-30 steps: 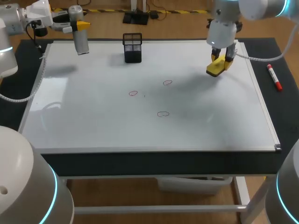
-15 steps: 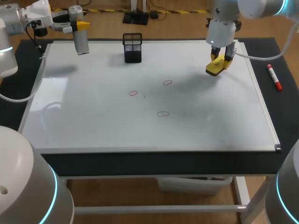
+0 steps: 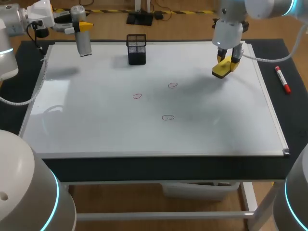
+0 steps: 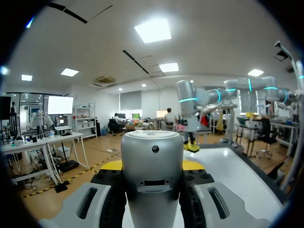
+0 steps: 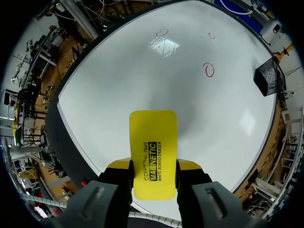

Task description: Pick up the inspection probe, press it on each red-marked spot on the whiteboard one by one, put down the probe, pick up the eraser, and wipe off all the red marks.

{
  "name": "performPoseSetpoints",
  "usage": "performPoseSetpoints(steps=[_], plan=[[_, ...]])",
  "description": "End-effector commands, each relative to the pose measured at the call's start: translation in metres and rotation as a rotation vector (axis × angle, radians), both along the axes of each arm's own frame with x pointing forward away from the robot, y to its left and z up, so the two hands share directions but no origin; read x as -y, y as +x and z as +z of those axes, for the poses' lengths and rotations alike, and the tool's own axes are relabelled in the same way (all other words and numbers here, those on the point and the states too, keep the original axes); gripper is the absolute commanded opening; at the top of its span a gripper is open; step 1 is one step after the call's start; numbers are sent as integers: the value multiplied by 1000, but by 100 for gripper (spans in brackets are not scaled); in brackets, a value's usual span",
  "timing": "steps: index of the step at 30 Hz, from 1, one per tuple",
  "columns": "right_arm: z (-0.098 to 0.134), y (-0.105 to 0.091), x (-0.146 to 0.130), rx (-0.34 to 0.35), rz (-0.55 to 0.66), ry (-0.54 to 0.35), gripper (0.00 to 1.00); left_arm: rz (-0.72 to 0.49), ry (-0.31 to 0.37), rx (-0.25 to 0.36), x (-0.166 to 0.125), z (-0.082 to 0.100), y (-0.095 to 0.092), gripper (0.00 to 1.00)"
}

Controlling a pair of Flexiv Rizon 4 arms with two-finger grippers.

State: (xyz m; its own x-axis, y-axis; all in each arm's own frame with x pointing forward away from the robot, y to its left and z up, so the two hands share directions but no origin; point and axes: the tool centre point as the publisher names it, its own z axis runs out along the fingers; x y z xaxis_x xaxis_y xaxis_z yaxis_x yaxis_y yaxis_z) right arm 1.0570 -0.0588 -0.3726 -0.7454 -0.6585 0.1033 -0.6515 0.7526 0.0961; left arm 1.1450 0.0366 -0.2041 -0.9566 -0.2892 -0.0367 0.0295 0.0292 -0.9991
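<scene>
Whiteboard (image 3: 96, 130) covers most of the dark counter (image 3: 144, 166), whose bare edge shows along the whiteboard's near side and to its right. Three small red marks sit around the whiteboard's middle: the nearest one (image 3: 168, 117) just right of centre, another (image 3: 137, 96) farther back and to the left, and the third (image 3: 173, 85) farther still, to the right. A red marker (image 3: 282, 79) lies on the counter just off the whiteboard's right edge, toward the far end. Over the whiteboard's far right part the right hand (image 3: 226, 61) clamps the yellow eraser (image 3: 222, 70) from both sides, raised above the surface. A black mesh cup (image 3: 136, 49) stands upright on the whiteboard near the middle of its far edge; I cannot tell what it holds. Above the whiteboard's far left corner the left hand (image 3: 77, 26) grips the grey probe (image 3: 83, 41), which hangs tip-down clear of the surface.
</scene>
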Motion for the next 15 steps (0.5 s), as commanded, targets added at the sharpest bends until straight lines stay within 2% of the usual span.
performPoseSetpoints(steps=[1, 9, 15], plan=[[2, 1, 0, -3, 2, -4, 0, 4, 2, 1, 1, 2, -2, 0], [2, 1, 0, -3, 2, -4, 0, -33, -8, 9, 9, 3, -16, 0], [2, 1, 0, -3, 2, -4, 0, -81, -37, -4, 27, 6, -39, 0]])
